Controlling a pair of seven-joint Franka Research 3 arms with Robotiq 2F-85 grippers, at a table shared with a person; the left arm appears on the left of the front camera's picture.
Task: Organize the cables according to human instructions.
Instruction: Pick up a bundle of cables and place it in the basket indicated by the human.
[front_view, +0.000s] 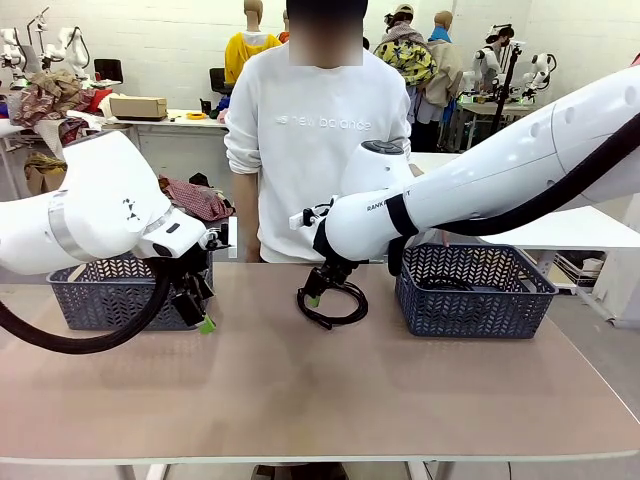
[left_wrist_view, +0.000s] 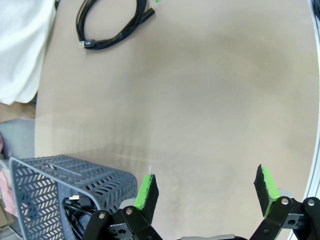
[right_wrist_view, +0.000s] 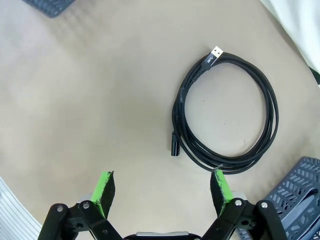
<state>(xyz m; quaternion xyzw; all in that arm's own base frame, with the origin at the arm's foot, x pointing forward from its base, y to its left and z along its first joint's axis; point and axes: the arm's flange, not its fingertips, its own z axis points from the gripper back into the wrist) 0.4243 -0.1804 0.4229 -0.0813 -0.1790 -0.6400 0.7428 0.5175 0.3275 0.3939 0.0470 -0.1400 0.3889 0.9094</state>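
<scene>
One cable (front_view: 335, 305) lies as a loose black coil on the table's middle, near the person's side; its coil (right_wrist_view: 227, 120) shows a USB plug end in the right wrist view, and the same cable (left_wrist_view: 110, 25) lies far off in the left wrist view. My right gripper (front_view: 318, 297) hovers open just left of the coil, and in its wrist view the right gripper (right_wrist_view: 162, 192) has bare table between its fingers. My left gripper (front_view: 203, 318) hangs open beside the left basket; the left gripper (left_wrist_view: 206, 192) holds nothing. Black cord (left_wrist_view: 75, 212) lies in the left basket.
A grey basket (front_view: 75, 295) stands at the table's left, partly behind my left arm. A second grey basket (front_view: 475, 290) stands at the right with dark cord inside. A person in a white sweatshirt (front_view: 320, 130) stands at the far edge. The near half of the table (front_view: 320, 400) is bare.
</scene>
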